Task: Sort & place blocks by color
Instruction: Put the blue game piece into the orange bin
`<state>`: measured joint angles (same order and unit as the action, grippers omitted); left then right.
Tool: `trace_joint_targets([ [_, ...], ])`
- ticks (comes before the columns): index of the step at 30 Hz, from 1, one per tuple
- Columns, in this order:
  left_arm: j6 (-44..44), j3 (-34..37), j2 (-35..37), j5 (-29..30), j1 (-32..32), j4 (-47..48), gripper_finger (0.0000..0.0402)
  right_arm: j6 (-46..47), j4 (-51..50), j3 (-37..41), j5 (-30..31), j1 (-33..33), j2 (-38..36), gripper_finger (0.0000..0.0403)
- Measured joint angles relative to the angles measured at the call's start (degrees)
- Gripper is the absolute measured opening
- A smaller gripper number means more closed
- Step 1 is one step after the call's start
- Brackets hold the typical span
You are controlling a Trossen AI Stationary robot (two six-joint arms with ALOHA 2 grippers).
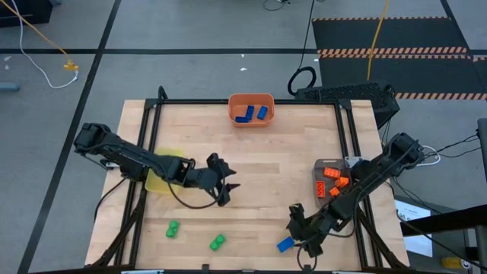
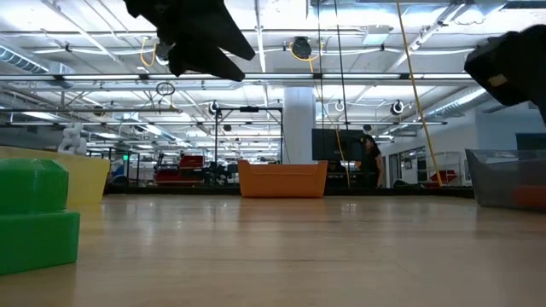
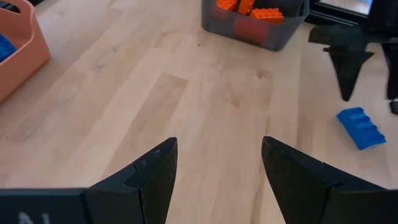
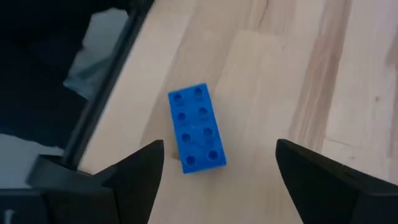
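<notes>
Leftward, two green blocks (image 1: 173,228) (image 1: 218,242) loose on table (image 1: 274,164) near front edge. Left gripper (image 1: 226,185) mid-table, fingers (image 3: 155,174) apart, empty. Orange bin (image 1: 251,109) at back holds blue blocks (image 1: 243,114). Right gripper (image 1: 295,227) over loose blue block (image 4: 196,127), fingers (image 4: 140,171) apart, not touching. Grey bin (image 1: 319,169) holds orange blocks (image 1: 332,183).

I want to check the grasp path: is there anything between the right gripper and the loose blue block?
No. In the right wrist view, the right gripper is open above the blue block, with only bare wood of the table between.
</notes>
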<state>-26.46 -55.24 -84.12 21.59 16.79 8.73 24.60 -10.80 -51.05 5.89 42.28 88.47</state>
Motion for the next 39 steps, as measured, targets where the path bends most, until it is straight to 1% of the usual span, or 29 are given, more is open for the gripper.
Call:
trace_joint_targets([
  [4,-1.35,0.0,0.0,2.55,2.24,-0.02,0.0234,-0.1,0.78,0.0,1.88,1.34,2.18,0.0301],
  [7,-2.44,0.0,0.0,3.96,3.39,-0.02,0.0234,-0.79,2.54,0.0,1.9,1.78,4.04,0.0301],
  [13,-2.94,0.0,0.0,4.65,5.01,0.0,0.0234,-1.95,5.5,0.0,1.42,2.1,7.43,0.0301],
  [19,-3.62,0.0,0.0,7.27,6.31,0.09,0.0234,-3.83,6.11,0.0,1.75,2.1,8.06,0.03],
  [21,-3.86,0.0,0.0,7.47,6.58,0.11,0.0234,-4.78,5.87,0.0,3.9,2.1,8.06,0.0294],
  [24,-4.16,0.0,0.0,7.47,6.59,0.13,0.0234,-6.58,5.69,0.02,6.35,2.06,8.06,0.0277],
  [29,-4.54,0.0,0.0,7.47,6.59,0.13,0.0234,-7.22,3.77,0.02,6.2,2.1,8.07,0.0234],
  [39,-4.54,0.0,0.0,7.47,6.61,0.13,0.0234,-9.47,3.73,0.02,6.08,2.45,8.23,0.0154],
])
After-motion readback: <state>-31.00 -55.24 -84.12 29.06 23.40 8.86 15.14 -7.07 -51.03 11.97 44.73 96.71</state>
